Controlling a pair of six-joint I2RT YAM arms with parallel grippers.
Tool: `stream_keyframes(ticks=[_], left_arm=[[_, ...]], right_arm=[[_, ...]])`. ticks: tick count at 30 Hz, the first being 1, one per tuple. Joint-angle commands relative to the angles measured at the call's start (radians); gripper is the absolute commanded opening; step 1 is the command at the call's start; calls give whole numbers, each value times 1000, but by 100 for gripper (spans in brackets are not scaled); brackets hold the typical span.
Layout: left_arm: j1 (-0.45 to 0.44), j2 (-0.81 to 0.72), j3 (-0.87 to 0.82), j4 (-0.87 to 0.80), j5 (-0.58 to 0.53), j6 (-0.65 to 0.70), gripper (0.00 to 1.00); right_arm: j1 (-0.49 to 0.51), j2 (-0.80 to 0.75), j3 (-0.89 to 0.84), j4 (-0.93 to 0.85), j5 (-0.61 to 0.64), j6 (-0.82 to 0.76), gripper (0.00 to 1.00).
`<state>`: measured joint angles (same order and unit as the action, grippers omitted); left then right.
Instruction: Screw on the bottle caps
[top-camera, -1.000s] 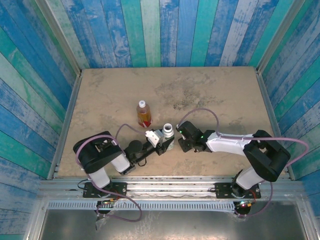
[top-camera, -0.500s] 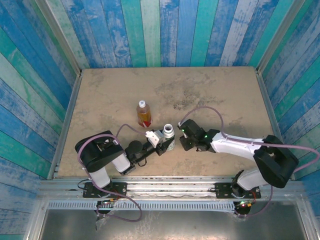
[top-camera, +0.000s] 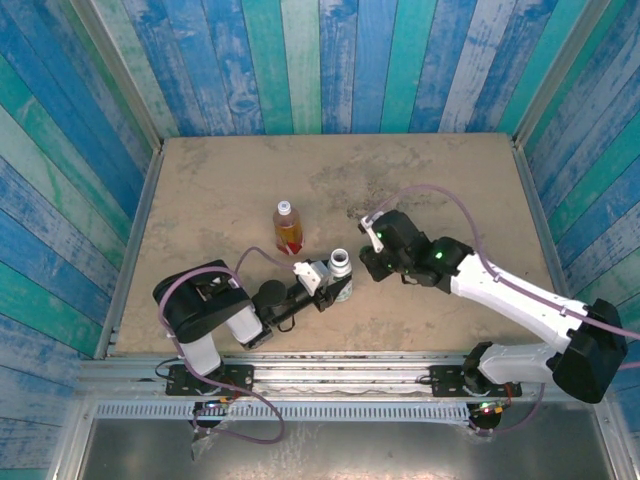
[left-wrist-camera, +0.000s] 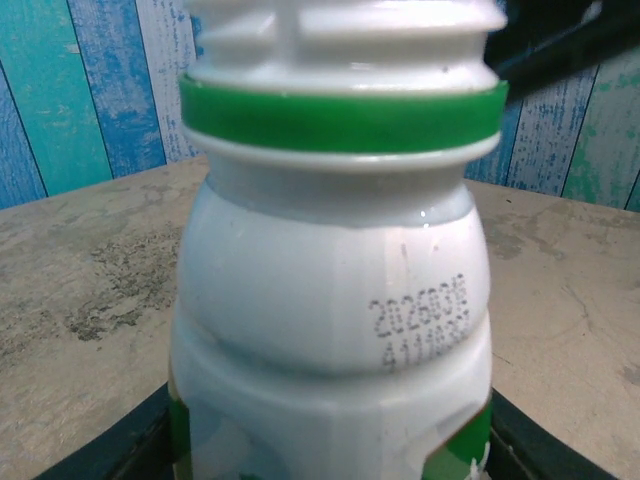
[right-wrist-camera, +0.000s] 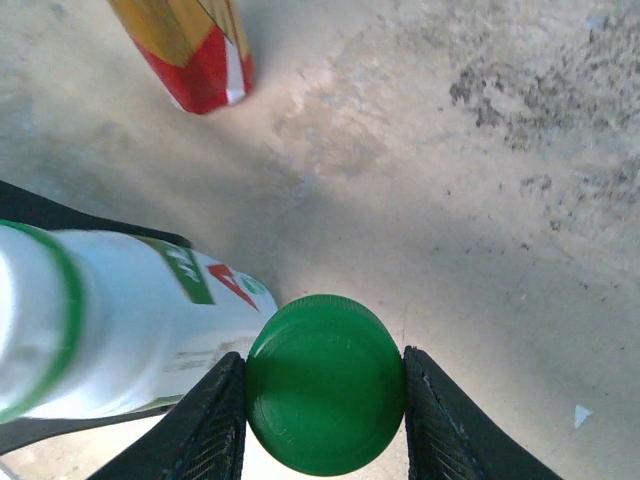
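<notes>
While the left gripper (top-camera: 333, 289) clamps its fingers on the upper body of the white bottle (top-camera: 340, 264), that bottle stands upright near the front of the table (top-camera: 450, 180), its threaded neck bare above a green ring (left-wrist-camera: 340, 120). Its opaque wall hides whatever is inside. Just to its right, the right gripper (right-wrist-camera: 325, 388) pinches the dark green cap (right-wrist-camera: 325, 380) between both fingers (right-wrist-camera: 212, 425), close beside the bottle's side; whether they touch I cannot tell. Farther back stands the clear bottle (top-camera: 288, 228), holding amber-orange liquid above a red label. The tabletop is mottled beige with darker stains, enclosed by walls (top-camera: 300, 60) of worn blue and teal painted planks.
</notes>
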<state>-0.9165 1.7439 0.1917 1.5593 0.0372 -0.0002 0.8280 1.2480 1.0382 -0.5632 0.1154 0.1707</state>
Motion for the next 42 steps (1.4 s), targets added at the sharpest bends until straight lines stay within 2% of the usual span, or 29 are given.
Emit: stream_keyframes(ticks=[1,9,15,25,35,42], left_arm=[[-2,33,8,3,12,8,57],[-2,44,27,-13,22,11,57],[-2,46,34,-22,29,13,57],[0,49,41,-31,41,17,55],[6,49,46,-39,53,13,54],[8,48,48,-41,58,12,54]], right_arm=[[-4,8,97,-165,-62,-64,39],[3,42,201,-187,-222,-93,39],[26,91,241,-185,-258,-119,39],[42,143,251,-195,-251,-154,39],[81,207,295,-290,-200,-246,40],[88,209,299,-309,-171,-238,40]])
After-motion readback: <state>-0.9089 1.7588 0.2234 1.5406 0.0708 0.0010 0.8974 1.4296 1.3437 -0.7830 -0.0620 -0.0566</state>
